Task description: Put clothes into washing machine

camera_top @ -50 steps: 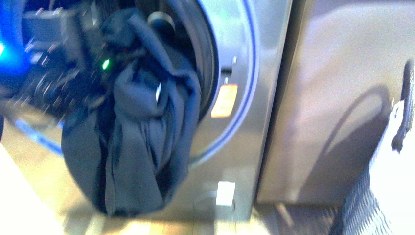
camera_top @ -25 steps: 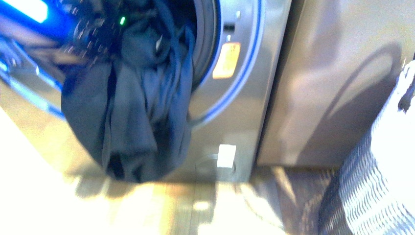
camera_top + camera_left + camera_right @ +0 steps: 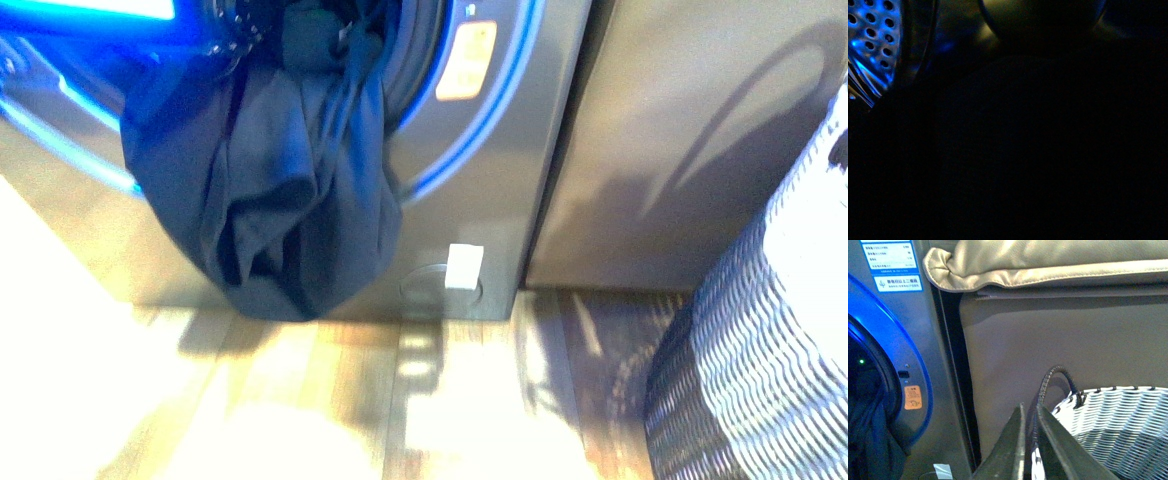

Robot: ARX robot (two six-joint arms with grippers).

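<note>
The dark navy clothes (image 3: 275,190) hang out of the round mouth of the silver-grey washing machine (image 3: 500,200) and droop down its front almost to the floor; they also show in the right wrist view (image 3: 870,430). My left gripper is shut on the clothes, up in the mouth and hidden in the front view. The left wrist view is nearly dark; only a patch of blue-lit perforated drum (image 3: 870,45) shows. My right gripper (image 3: 1030,440) holds nothing and is in front of the dark braided basket handle (image 3: 1058,377) of the white woven basket (image 3: 1118,425).
A beige-grey cabinet (image 3: 690,140) stands right of the machine, with a beige cushion (image 3: 1048,262) on top. The basket (image 3: 760,350) fills the front view's lower right corner. An orange sticker (image 3: 465,60) sits by the door ring. Wooden floor (image 3: 330,400) lies in front.
The front view has shifted downward: the machine's mouth and the clothes now sit higher in frame, more floor shows, and the top of the clothes has gone further up into the mouth.
</note>
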